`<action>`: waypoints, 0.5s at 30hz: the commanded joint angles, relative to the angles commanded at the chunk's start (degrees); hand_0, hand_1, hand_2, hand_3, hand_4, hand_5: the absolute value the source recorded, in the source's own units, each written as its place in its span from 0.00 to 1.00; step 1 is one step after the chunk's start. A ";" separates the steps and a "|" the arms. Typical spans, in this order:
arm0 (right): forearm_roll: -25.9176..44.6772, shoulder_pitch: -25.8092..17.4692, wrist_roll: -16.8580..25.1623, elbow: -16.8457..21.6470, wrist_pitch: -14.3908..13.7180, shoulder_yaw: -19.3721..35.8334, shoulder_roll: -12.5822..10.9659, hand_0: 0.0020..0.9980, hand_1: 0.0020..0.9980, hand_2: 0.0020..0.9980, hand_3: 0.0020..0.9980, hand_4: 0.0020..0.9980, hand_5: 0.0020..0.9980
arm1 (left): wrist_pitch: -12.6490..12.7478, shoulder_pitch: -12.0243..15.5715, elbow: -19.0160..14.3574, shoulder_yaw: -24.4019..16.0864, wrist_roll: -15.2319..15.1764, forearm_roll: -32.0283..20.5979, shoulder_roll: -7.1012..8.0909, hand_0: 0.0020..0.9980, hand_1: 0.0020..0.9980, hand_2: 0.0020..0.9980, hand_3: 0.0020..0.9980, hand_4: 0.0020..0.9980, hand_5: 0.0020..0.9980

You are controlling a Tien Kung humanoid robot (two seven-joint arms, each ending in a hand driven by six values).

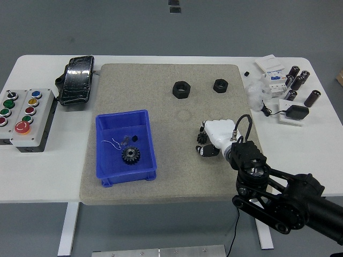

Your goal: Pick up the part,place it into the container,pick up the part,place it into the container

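Note:
A black gear (129,155) lies in the blue bin (107,160) at the left of the grey mat (161,96). Two black hex nuts sit at the mat's far side, a larger one (181,89) and a smaller one (220,85). My right hand (206,142), white with black fingertips, hovers low over the mat right of the bin. Its fingers are curled downward and hold nothing. The right arm (278,193) comes in from the lower right. My left hand is out of view.
A button box (24,111) sits at the left table edge and a black pedal-like device (76,79) behind it. Several black cylinders (298,80), white electrical parts (272,72) and a black adapter (297,112) lie at the far right.

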 joint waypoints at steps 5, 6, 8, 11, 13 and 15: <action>0.57 -0.02 0.45 -0.20 -1.13 -0.21 0.06 0.55 0.54 0.33 0.46 0.24 0.06 | 0.01 0.01 0.00 -0.05 -0.01 0.00 -0.03 0.66 0.61 0.56 0.61 0.66 0.30; 0.70 -0.03 0.54 -0.24 -1.27 -0.27 0.08 0.55 0.54 0.33 0.46 0.24 0.06 | 0.02 0.00 0.00 -0.04 -0.01 0.00 -0.04 0.66 0.61 0.56 0.61 0.66 0.30; 1.01 -0.03 0.81 -0.33 -1.68 -0.49 0.10 0.55 0.54 0.33 0.46 0.24 0.06 | 0.02 -0.02 0.00 0.01 -0.01 0.00 -0.05 0.66 0.61 0.56 0.61 0.66 0.30; 1.56 -0.03 1.30 -0.47 -2.38 -0.88 0.11 0.54 0.54 0.31 0.43 0.23 0.07 | 0.01 -0.03 0.00 0.07 0.00 0.00 -0.06 0.66 0.61 0.56 0.61 0.67 0.30; 1.84 -0.02 1.71 -0.30 -2.96 -1.11 0.05 0.54 0.54 0.31 0.43 0.23 0.07 | 0.01 -0.03 0.00 0.13 0.00 0.00 -0.06 0.66 0.61 0.56 0.61 0.67 0.30; 2.05 0.12 2.17 0.36 -3.63 -1.31 -0.07 0.54 0.54 0.31 0.43 0.23 0.07 | 0.00 -0.02 0.00 0.17 0.01 0.00 -0.06 0.66 0.61 0.56 0.61 0.67 0.30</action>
